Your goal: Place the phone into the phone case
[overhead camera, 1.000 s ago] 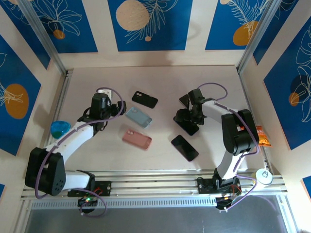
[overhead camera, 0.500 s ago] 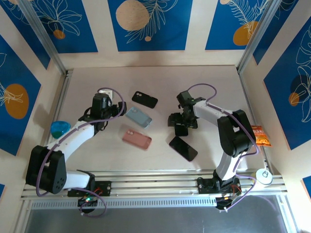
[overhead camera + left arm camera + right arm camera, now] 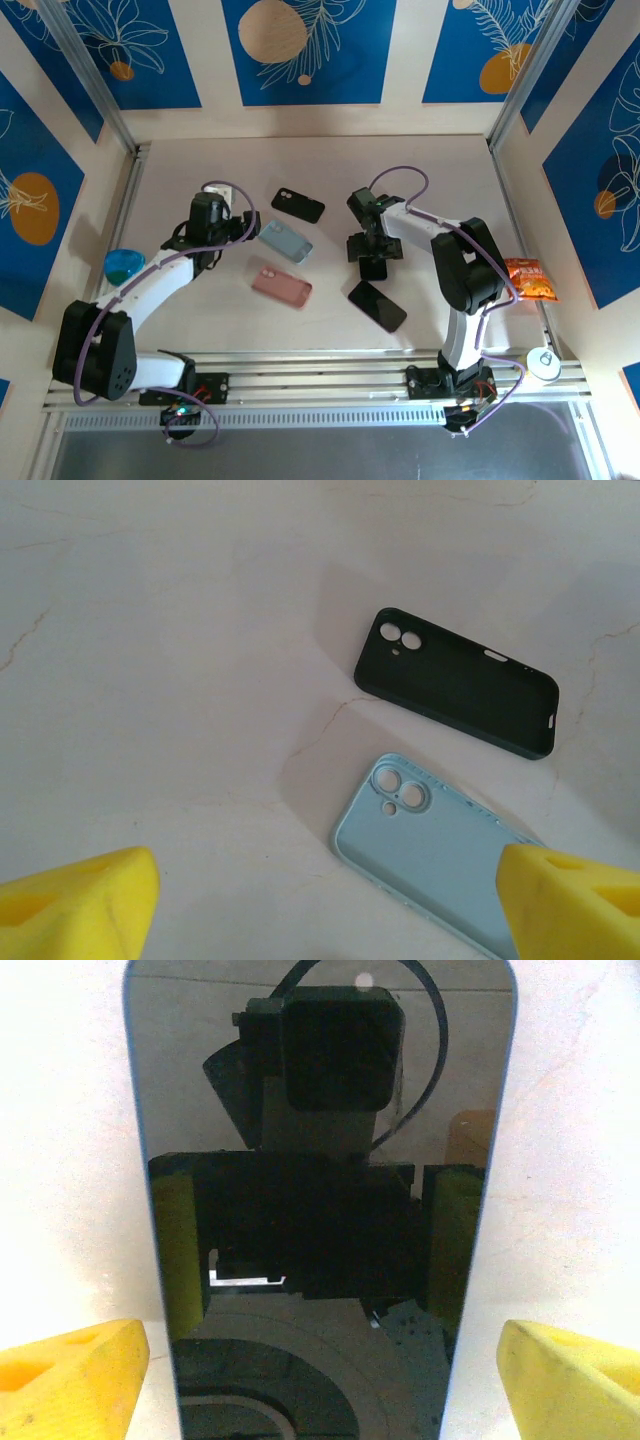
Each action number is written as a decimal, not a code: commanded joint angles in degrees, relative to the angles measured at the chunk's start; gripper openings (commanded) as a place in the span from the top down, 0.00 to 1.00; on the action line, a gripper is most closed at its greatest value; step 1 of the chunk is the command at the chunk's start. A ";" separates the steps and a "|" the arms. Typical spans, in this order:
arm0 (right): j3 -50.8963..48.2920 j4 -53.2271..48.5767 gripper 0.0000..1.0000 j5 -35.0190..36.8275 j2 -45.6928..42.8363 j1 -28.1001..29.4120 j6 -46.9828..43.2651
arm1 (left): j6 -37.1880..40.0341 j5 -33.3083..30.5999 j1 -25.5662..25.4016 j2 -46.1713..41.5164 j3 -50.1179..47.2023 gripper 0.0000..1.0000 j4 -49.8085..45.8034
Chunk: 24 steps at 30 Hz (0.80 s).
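A dark phone [image 3: 320, 1160] with a blue rim lies screen up on the table, its glass reflecting my right wrist. My right gripper [image 3: 322, 1380] is open and straddles its lower end, one yellow fingertip on each side, both clear of the edges. In the top view this gripper [image 3: 372, 248] hovers over that phone [image 3: 373, 268], and a second black phone [image 3: 377, 306] lies just nearer. My left gripper [image 3: 325, 910] is open above bare table next to a light blue case [image 3: 430, 850], with a black case [image 3: 455, 680] beyond. A pink case [image 3: 281, 286] lies closer to the arms.
An orange snack packet [image 3: 528, 280] lies at the table's right edge and a blue-green object [image 3: 124, 265] at the left edge. A white round item [image 3: 543, 362] sits on the front rail. Cream walls enclose the table on three sides.
My right gripper has swung left and settled over the upper phone, and its jaws have narrowed slightly. The left arm has not moved.
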 commanded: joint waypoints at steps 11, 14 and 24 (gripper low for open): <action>0.09 0.13 0.24 -1.39 4.02 0.21 0.93 | 1.10 2.62 -0.53 0.51 3.31 0.18 -3.30; -0.09 0.29 0.31 -1.52 4.47 0.18 0.86 | 0.63 3.10 -0.53 0.38 3.81 0.18 -3.95; 1.15 1.44 0.55 0.49 0.09 -0.01 -4.01 | -3.14 9.80 -1.86 2.84 6.77 0.29 -7.49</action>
